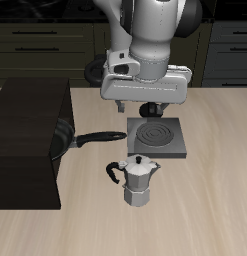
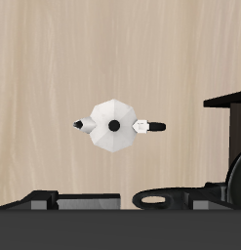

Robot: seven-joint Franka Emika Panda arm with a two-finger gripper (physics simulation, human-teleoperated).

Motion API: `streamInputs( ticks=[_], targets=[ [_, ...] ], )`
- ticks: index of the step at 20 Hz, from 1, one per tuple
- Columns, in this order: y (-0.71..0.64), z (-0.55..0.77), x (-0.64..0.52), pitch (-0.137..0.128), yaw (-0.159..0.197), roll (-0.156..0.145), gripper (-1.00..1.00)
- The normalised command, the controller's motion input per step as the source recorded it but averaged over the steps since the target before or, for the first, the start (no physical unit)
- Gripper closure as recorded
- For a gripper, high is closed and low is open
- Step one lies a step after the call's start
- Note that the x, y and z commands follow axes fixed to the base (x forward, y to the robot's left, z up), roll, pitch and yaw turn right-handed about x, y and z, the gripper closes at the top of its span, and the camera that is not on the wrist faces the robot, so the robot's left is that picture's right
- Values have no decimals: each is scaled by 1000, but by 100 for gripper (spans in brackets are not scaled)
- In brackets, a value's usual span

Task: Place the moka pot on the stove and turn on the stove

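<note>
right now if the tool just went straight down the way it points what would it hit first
Most likely the stove or the end of the pan handle: the moka pot, near the middle of the wrist view, is out in front of the tool. Depth is unclear, and the tool's fingers are visible, open.

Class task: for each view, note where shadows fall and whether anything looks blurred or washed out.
Exterior view: sharp render; the moka pot casts only a faint shadow on the table; the black box shows almost no detail. Wrist view: pot top nearly bleached white, wood grain crisp.

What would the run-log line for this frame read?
small silver faceted moka pot: on table, before stove, ungrasped | grey single-burner stove: coil dark | gripper: above stove, fingers open
</note>
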Motion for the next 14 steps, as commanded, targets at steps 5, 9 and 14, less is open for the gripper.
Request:
streamInputs(
  ticks=[5, 9, 14],
  targets=[
    [-45, -58, 125, -17, -24, -21, -100],
    [33, 110, -18, -54, 53, 18, -100],
    [-56, 118, 9, -29, -1, -20, -100]
  ],
)
